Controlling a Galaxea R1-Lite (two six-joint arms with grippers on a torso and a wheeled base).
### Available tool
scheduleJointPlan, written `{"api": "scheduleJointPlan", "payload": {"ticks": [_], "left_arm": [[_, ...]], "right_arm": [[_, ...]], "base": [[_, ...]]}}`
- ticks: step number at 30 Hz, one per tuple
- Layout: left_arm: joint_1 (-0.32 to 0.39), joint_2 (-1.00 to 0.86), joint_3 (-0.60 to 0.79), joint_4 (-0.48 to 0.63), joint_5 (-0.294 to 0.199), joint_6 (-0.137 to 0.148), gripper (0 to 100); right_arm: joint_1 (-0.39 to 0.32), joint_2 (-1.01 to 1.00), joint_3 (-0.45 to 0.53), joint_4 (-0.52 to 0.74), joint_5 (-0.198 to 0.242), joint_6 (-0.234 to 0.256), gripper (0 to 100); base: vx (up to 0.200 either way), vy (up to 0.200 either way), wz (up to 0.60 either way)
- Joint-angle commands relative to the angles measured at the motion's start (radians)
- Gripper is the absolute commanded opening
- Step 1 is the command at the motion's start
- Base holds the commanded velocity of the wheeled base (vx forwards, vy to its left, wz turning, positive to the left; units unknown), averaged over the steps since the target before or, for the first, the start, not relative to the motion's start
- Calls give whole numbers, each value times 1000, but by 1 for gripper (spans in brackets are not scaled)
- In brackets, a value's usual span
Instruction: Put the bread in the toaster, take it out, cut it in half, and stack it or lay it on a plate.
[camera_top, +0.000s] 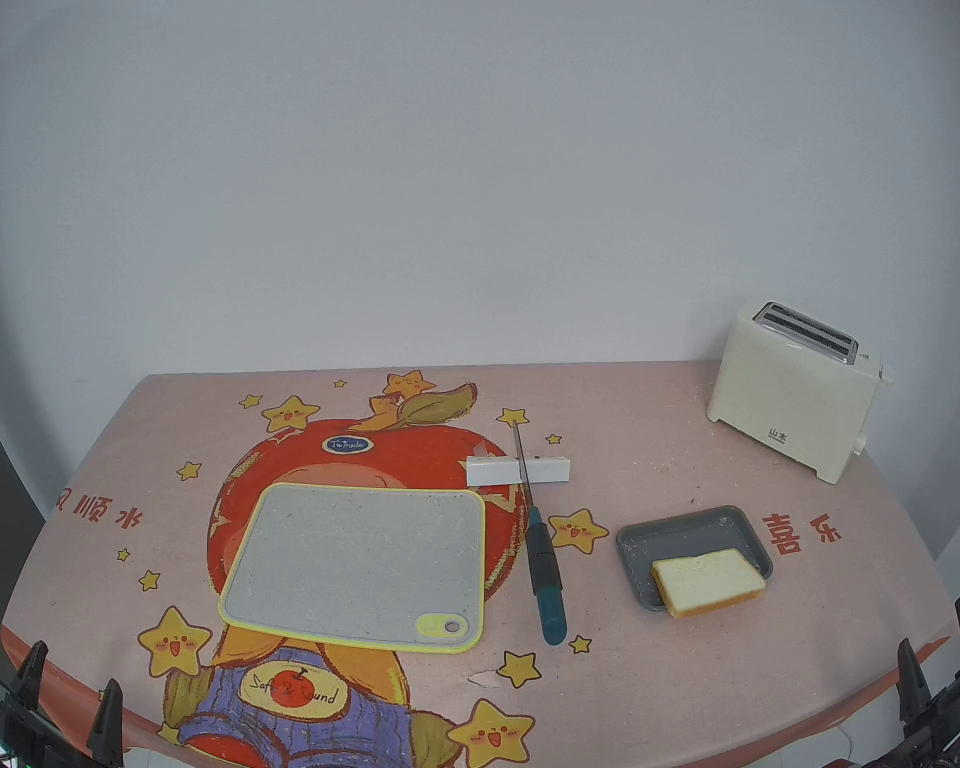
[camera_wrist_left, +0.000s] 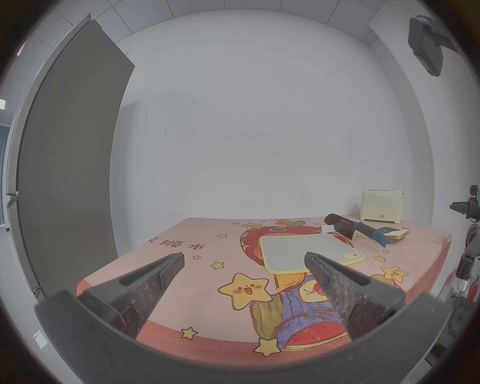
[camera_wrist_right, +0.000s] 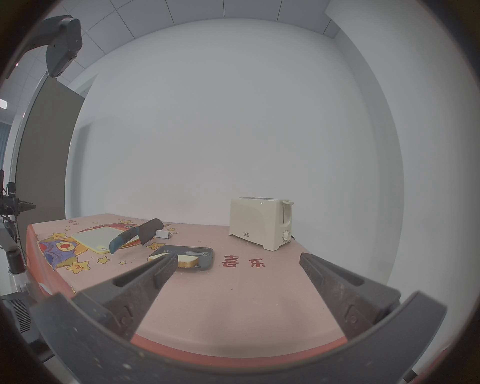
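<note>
Bread (camera_top: 708, 580) flat in grey tray (camera_top: 684, 525), on right half of table (camera_top: 640, 690), closer to near edge than far. Long axis across table, left to right, right end swung slightly toward far edge. Pale face up, golden crust toward near edge. Seems to overlap tray's near rim, though hard to be sure from head view. From left wrist, partly hidden behind knife handle; from right wrist, near end covered by a finger.

Toaster (camera_top: 795, 388) upright at far right corner, well apart from tray. Slots up, long axis angled toward that corner, lever on right end. Small dark mark low on its side.

Knife (camera_top: 540, 560) between board (camera_top: 355, 565) and tray, just beside board's right edge. Long axis near to far, blade toward far edge, teal-tipped handle toward near edge. Blade on edge, so a thin line from head view, crossing white block (camera_top: 517, 470).

Board flat at table's middle left, grey with yellow rim, hanging hole at near right corner.

Red characters printed on table by left edge and just right of tray. Oval label on printed apple, script on yellow patch by near edge, both small.

Left gripper (camera_wrist_left: 243, 257) off near left corner, fingers spread wide, empty. Right gripper (camera_wrist_right: 238, 257) off near right corner, fingers likewise wide apart, empty. Both cut off at head view's lower edge.
</note>
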Motion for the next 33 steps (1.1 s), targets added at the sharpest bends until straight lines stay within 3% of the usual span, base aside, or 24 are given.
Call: {"api": "scheduleJointPlan", "payload": {"ticks": [1,8,10,11,18,20,21,22,24,28,29,33], "left_arm": [[0,-13,18,0,0,0,100],[0,-13,18,0,0,0,100],[0,-13,18,0,0,-2,100],[0,-13,18,0,0,-2,100],[0,-13,18,0,0,0,100],[0,-13,18,0,0,0,100],[0,-13,18,0,0,0,100],[0,-13,18,0,0,0,100],[0,-13,18,0,0,0,100],[0,-13,18,0,0,0,100],[0,-13,18,0,0,0,100],[0,-13,18,0,0,0,100]], "right_arm": [[1,-10,16,-1,-2,2,100],[0,-9,13,-22,1,15,100],[-2,-9,-8,-136,15,79,100],[-2,-7,-7,-167,18,88,100],[0,-9,4,-151,52,82,100],[1,-10,-8,-157,111,88,100],[1,-10,-8,-157,111,88,100],[1,-12,-21,-151,168,93,100],[1,-12,-25,-148,180,99,100],[12,10,-18,-144,199,220,100],[14,11,-18,-144,200,225,100],[29,39,-39,-88,349,506,100]], "base": [[0,0,0],[0,0,0],[0,0,0],[0,0,0],[0,0,0],[0,0,0],[0,0,0],[0,0,0],[0,0,0],[0,0,0],[0,0,0],[0,0,0]]}}
